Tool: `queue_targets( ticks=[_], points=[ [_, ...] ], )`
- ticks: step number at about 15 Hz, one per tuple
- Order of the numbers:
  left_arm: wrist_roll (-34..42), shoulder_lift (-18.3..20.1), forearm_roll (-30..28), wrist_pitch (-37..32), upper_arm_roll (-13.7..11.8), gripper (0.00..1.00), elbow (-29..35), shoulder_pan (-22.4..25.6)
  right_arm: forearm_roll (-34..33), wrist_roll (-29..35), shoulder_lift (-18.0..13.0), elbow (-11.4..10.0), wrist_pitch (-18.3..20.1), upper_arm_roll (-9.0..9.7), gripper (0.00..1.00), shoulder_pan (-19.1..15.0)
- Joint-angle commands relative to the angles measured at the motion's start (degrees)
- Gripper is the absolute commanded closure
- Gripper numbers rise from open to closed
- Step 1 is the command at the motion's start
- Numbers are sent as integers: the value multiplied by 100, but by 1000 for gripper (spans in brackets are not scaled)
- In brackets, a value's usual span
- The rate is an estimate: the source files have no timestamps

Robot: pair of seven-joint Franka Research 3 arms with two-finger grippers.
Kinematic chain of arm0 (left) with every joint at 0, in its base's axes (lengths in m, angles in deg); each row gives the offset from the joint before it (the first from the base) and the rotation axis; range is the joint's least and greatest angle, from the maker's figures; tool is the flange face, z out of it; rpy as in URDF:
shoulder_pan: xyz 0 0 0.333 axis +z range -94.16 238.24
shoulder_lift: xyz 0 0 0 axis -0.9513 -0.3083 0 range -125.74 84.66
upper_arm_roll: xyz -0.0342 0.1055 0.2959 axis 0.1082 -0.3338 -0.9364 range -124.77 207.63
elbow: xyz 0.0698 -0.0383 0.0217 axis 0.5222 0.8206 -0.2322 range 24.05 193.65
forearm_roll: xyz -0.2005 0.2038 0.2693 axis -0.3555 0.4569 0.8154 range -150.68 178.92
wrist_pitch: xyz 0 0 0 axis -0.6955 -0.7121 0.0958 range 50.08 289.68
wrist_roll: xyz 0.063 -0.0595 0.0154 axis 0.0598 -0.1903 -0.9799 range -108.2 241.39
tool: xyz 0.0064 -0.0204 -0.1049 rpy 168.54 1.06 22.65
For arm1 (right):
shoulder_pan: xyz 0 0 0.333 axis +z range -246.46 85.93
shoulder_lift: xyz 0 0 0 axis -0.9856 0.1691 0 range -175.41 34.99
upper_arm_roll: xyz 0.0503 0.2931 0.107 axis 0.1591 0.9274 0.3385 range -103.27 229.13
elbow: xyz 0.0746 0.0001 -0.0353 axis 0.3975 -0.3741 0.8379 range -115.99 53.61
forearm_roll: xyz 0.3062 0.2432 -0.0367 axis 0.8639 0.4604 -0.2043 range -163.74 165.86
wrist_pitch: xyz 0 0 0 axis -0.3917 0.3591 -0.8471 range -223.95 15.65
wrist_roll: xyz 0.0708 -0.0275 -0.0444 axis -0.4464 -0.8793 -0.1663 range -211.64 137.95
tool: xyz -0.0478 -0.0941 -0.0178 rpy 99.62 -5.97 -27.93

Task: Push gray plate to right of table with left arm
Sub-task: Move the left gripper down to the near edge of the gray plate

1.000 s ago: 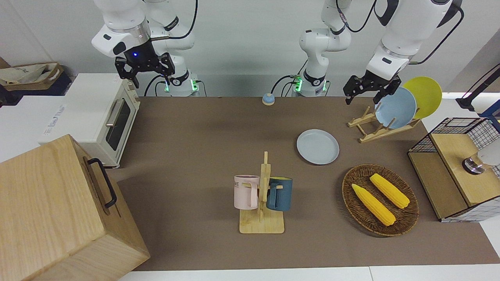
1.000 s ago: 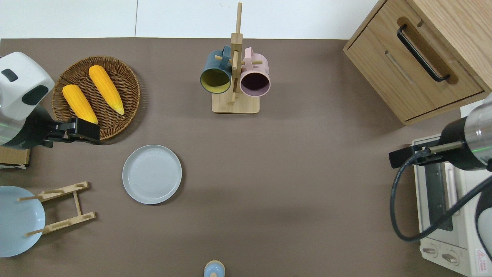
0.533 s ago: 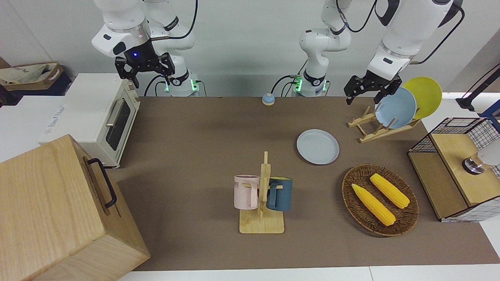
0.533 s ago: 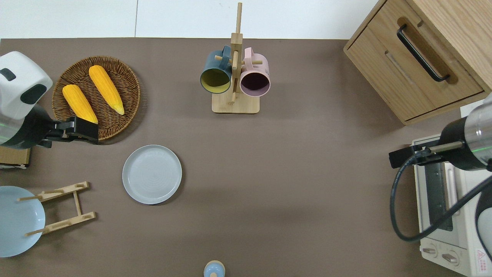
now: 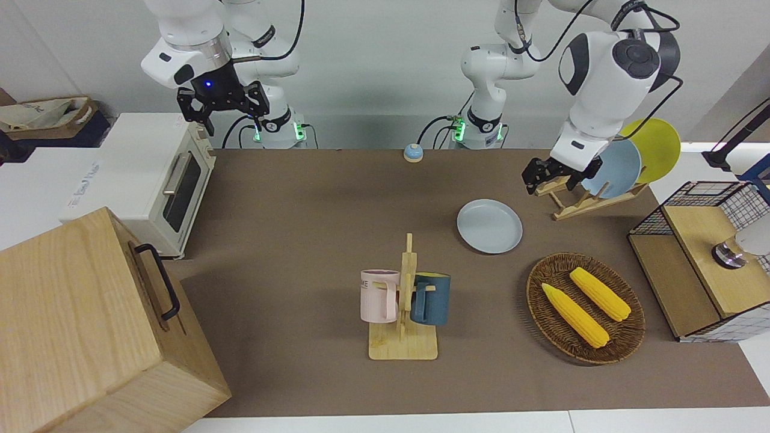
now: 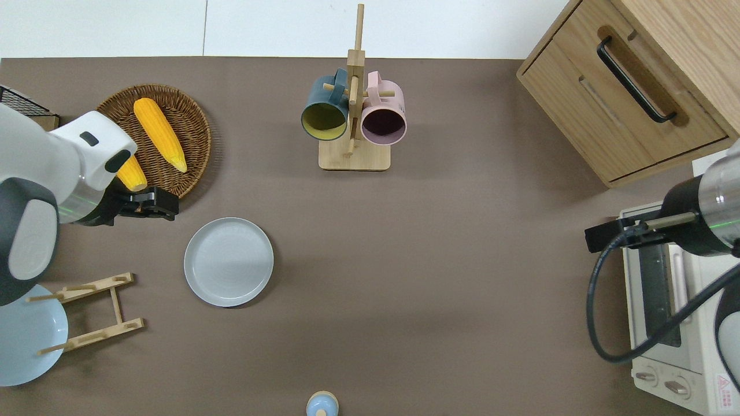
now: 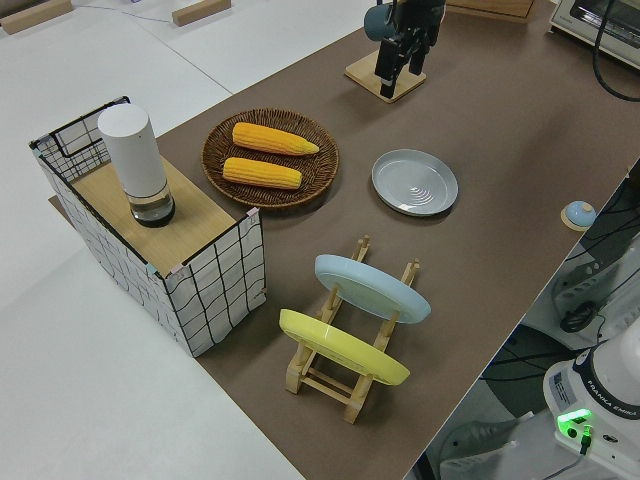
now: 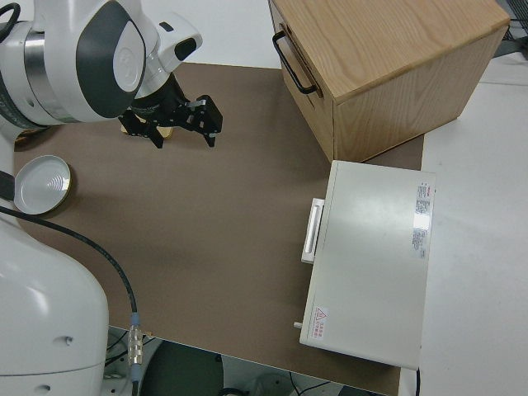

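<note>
The gray plate point(image 5: 489, 226) lies flat on the brown table point(image 5: 313, 204), between the plate rack and the wicker basket; it also shows in the overhead view point(image 6: 228, 261) and the left side view point(image 7: 414, 181). My left gripper point(image 5: 546, 180) is open and empty in the air. In the overhead view, my left gripper point(image 6: 167, 206) is over bare table between the basket's rim and the plate, toward the left arm's end, apart from the plate. It also shows in the left side view point(image 7: 400, 62). My right gripper point(image 5: 221, 105) is parked and open.
A wooden rack point(image 5: 577, 201) holds a bluer plate point(image 5: 613, 168) and a yellow plate point(image 5: 656, 147). A wicker basket point(image 5: 541, 300) holds two corn cobs. A mug stand point(image 5: 404, 337), a small bell point(image 5: 412, 153), a toaster oven point(image 5: 150, 180), a wooden cabinet point(image 5: 90, 325) and a wire-framed shelf point(image 5: 704, 258) stand around.
My left arm has swung down and toward the table's middle, bringing its gripper lower and closer to the gray plate. The plate and the right arm have not moved.
</note>
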State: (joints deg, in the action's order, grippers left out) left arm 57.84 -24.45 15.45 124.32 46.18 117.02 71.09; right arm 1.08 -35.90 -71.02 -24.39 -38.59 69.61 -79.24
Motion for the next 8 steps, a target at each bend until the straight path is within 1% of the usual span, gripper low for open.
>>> queue_targets(
  ticks=[1, 3, 5, 7, 8],
  points=[
    [-187, 285, 7, 1021, -184, 2, 1192, 7, 33, 73, -16, 50, 77, 79, 17, -111],
    [-241, 303, -19, 1602, -193, 5, 1738, 7, 33, 73, -16, 50, 77, 79, 17, -111],
    [-250, 303, -11, 2225, -272, 2, 2256, 7, 25, 73, -16, 50, 77, 79, 17, -111],
    [-250, 320, -11, 2832, -290, 2, 2748, 7, 33, 73, -16, 50, 77, 79, 17, -111],
    [-241, 329, -11, 3096, -351, 2, 2977, 7, 25, 73, -16, 50, 77, 79, 17, -111]
  ],
)
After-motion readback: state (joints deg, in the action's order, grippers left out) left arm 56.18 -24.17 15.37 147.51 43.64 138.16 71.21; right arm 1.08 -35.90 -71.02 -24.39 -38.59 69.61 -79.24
